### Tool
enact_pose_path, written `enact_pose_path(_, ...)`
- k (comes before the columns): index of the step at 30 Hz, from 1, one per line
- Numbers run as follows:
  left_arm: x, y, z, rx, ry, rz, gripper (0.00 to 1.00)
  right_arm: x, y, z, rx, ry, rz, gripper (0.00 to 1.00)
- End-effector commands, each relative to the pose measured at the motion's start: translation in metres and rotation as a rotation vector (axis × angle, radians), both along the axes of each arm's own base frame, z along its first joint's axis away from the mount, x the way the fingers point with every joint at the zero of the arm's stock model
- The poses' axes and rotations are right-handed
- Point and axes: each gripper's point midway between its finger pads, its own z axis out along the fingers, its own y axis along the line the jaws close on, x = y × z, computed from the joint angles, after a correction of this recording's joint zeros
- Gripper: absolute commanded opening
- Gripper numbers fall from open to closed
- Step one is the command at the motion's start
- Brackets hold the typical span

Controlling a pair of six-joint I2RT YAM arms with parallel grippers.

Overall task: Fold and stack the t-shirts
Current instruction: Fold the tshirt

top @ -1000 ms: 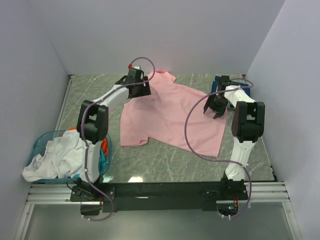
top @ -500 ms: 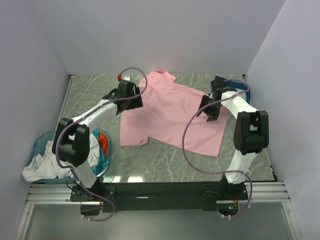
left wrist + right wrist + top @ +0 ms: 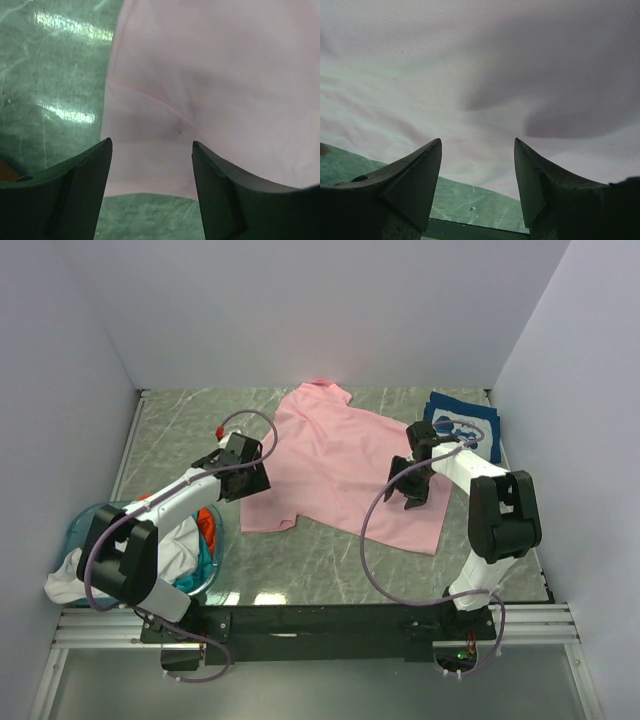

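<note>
A light pink t-shirt [image 3: 340, 465] lies spread flat on the green marble table. My left gripper [image 3: 252, 478] is open and empty over the shirt's left sleeve edge; the left wrist view shows pink cloth [image 3: 200, 85] between its fingers. My right gripper [image 3: 403, 492] is open and empty above the shirt's right side; the right wrist view shows pink cloth [image 3: 485, 75] under it. A folded navy t-shirt with white print [image 3: 463, 425] lies at the back right. White [image 3: 110, 560], orange [image 3: 207, 523] and teal cloth sit in the blue basket.
The translucent blue round basket [image 3: 80, 530] stands at the front left, beside the left arm. White walls close the table at the back and on both sides. Bare marble [image 3: 330, 565] shows in front of the pink shirt.
Both grippers have moved toward the near side: the left one from the shirt's collar area down its left edge, the right one from the back right onto the shirt's right side.
</note>
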Motion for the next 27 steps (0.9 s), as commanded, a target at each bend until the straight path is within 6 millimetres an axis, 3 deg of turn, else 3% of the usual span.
enact_pose_path(1,-0.018,0.005,-0.003,0.038,0.029,0.049,0.70,0.005,0.003,0.015,0.012,-0.079,-0.001,0.66)
enact_pose_path(7,-0.048,0.007,-0.017,0.160,0.098,0.064,0.66,-0.002,0.003,0.010,0.011,-0.067,0.001,0.66)
enact_pose_path(14,-0.077,0.028,-0.027,0.239,0.153,0.144,0.61,-0.004,0.003,0.004,0.010,-0.052,0.001,0.66)
enact_pose_path(27,-0.086,0.025,-0.049,0.210,0.187,0.151,0.51,0.000,0.004,-0.002,0.010,-0.038,0.016,0.66)
